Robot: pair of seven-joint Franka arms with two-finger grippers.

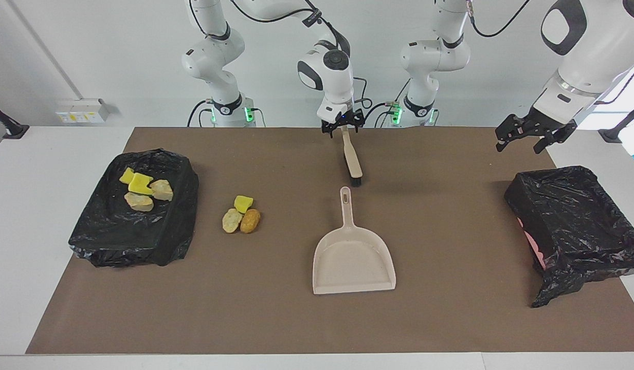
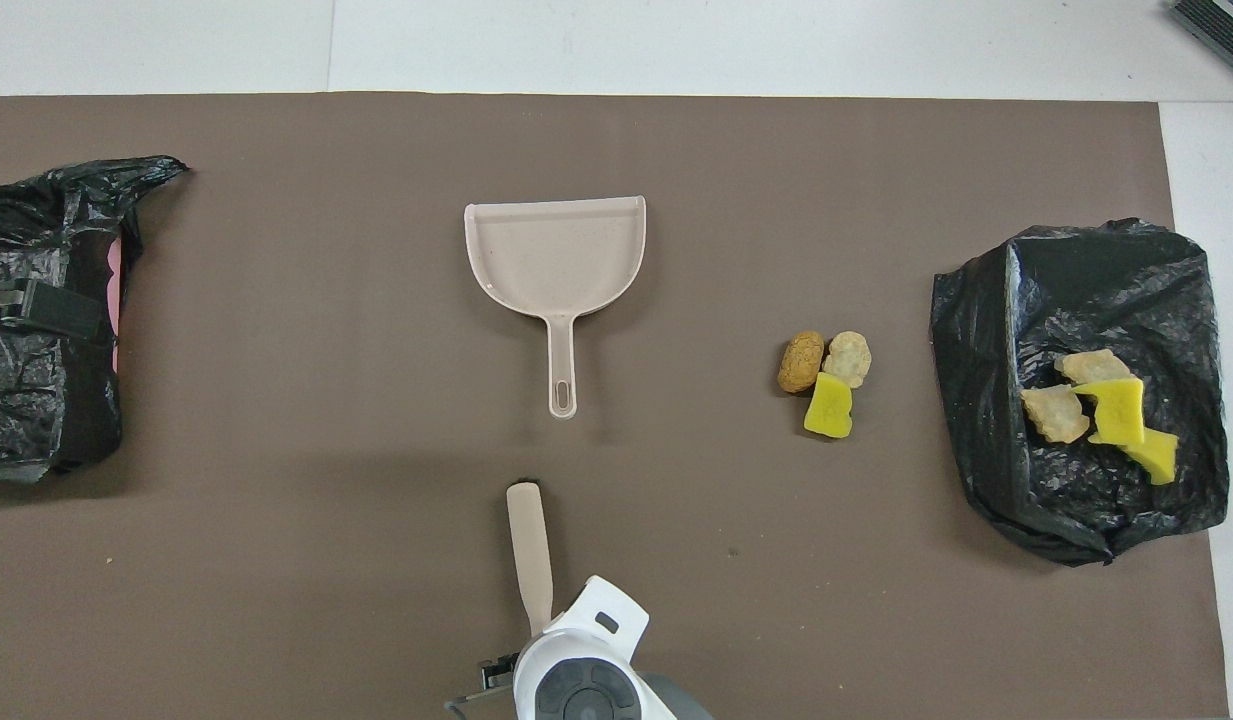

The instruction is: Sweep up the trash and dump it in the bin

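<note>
Currently the right gripper point(image 1: 341, 126) sits at upper centre of the facing view, at the tip of the brush point(image 1: 351, 159) handle; it does not grip it yet. The left gripper point(image 1: 528, 135) hangs at upper right over the table's edge, above the black-bagged bin point(image 1: 574, 226), fingers spread, nothing in them.

Trash: three lumps point(image 1: 241, 214) lie together on the brown mat point(image 1: 275, 318), centre-left. Four more lumps point(image 1: 143, 189) rest on the black-bagged tray point(image 1: 116, 236) at far left.

Dustpan point(image 1: 354, 257) lies flat at centre, just below the brush bristles.
</note>
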